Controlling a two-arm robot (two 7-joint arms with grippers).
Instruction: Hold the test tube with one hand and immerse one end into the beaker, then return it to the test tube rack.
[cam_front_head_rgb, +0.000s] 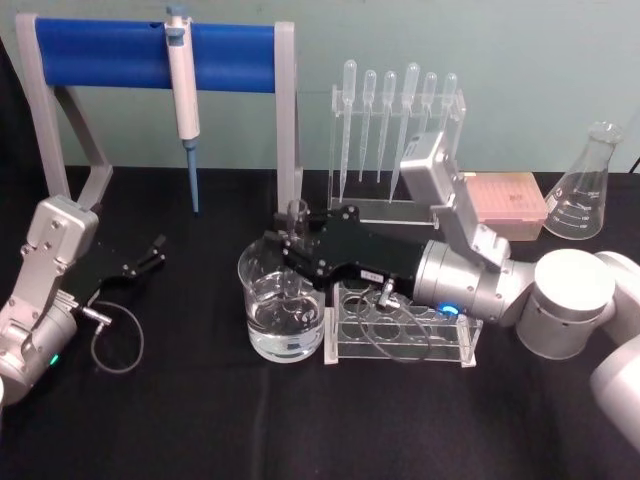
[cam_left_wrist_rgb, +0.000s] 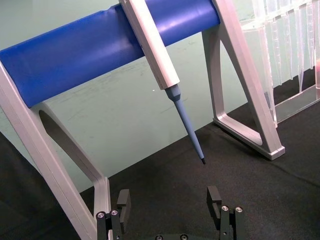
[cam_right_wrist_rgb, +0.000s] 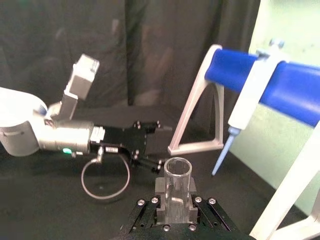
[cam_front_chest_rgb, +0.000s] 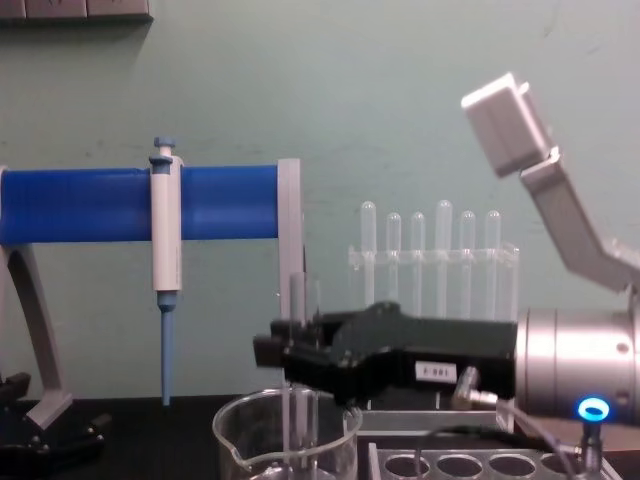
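Observation:
My right gripper (cam_front_head_rgb: 290, 243) reaches in from the right and is shut on the test tube (cam_front_head_rgb: 296, 213), a clear glass tube held upright. The tube's mouth stands above the fingers. Its lower end hangs inside the beaker (cam_front_head_rgb: 262, 300), below the rim, and the beaker holds clear liquid. In the chest view the test tube (cam_front_chest_rgb: 298, 300) passes down through the right gripper (cam_front_chest_rgb: 285, 362) into the beaker (cam_front_chest_rgb: 240, 440). The right wrist view looks along the test tube (cam_right_wrist_rgb: 177, 182) between the black fingers (cam_right_wrist_rgb: 160, 189). My left gripper (cam_front_head_rgb: 152, 252) rests open at the table's left, its fingertips (cam_left_wrist_rgb: 123, 199) wide apart.
A clear rack with round holes (cam_front_head_rgb: 400, 325) stands right beside the beaker, under my right wrist. Behind it are a pipette stand (cam_front_head_rgb: 400, 120), a pink box (cam_front_head_rgb: 505, 200) and a conical flask (cam_front_head_rgb: 585, 190). A white-and-blue pipettor (cam_front_head_rgb: 183, 90) hangs on the blue bar frame (cam_front_head_rgb: 100, 55).

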